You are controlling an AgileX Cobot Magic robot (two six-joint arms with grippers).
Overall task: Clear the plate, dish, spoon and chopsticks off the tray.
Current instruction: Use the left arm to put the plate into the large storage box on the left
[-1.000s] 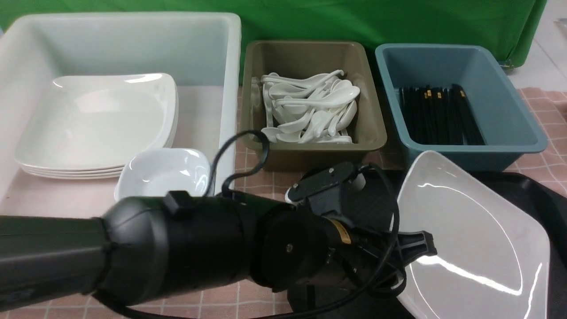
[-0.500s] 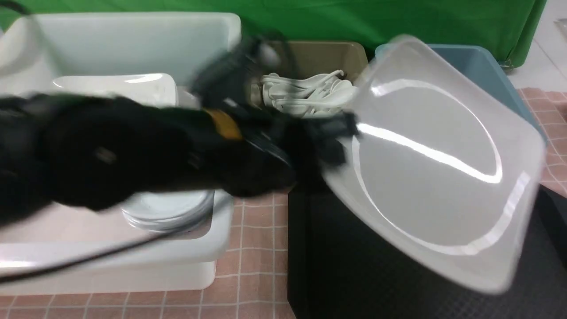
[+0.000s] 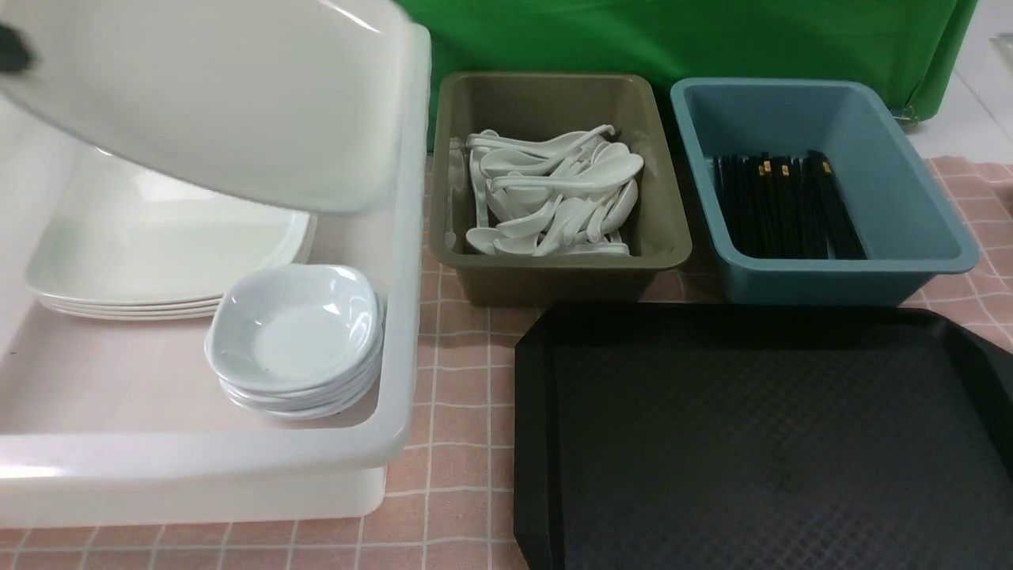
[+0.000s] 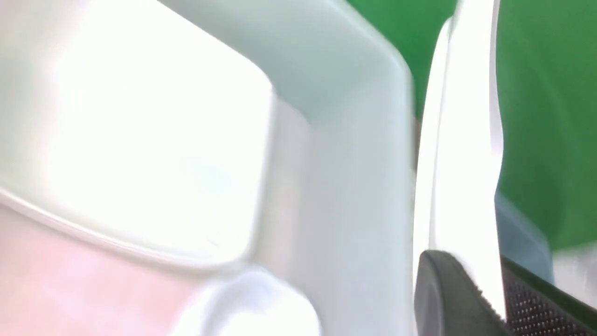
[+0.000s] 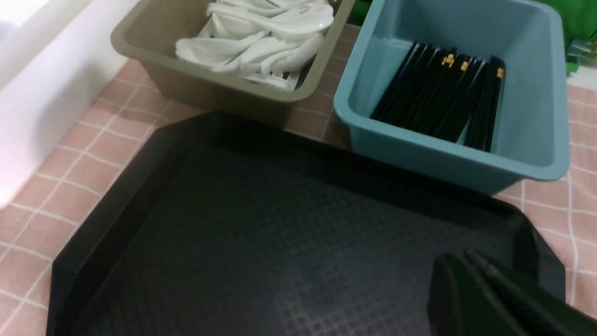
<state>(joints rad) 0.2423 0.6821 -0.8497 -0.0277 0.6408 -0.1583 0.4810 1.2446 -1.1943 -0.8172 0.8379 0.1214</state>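
My left gripper [image 4: 485, 284] is shut on the rim of the large white plate [image 3: 221, 95]. It holds the plate tilted in the air over the back of the white tub [image 3: 396, 443]. In the front view only a dark bit of that gripper [image 3: 11, 47] shows at the left edge. The black tray [image 3: 760, 443] shows only its textured floor. My right gripper [image 5: 466, 261] hangs shut over the tray's [image 5: 280, 242] near right corner, holding nothing. Small white dishes [image 3: 297, 332] are stacked in the white tub. Spoons [image 3: 554, 190] fill the olive tub and chopsticks [image 3: 783, 206] lie in the blue tub.
A stack of large white plates [image 3: 158, 245] lies in the white tub under the held plate. The olive tub [image 3: 562, 273] and blue tub [image 3: 823, 277] stand side by side behind the tray, on a pink checked cloth [image 3: 459, 427]. A green backdrop closes the back.
My left arm has swung the plate from above the tray up and to the left, over the white tub. The arm no longer blocks the front view.
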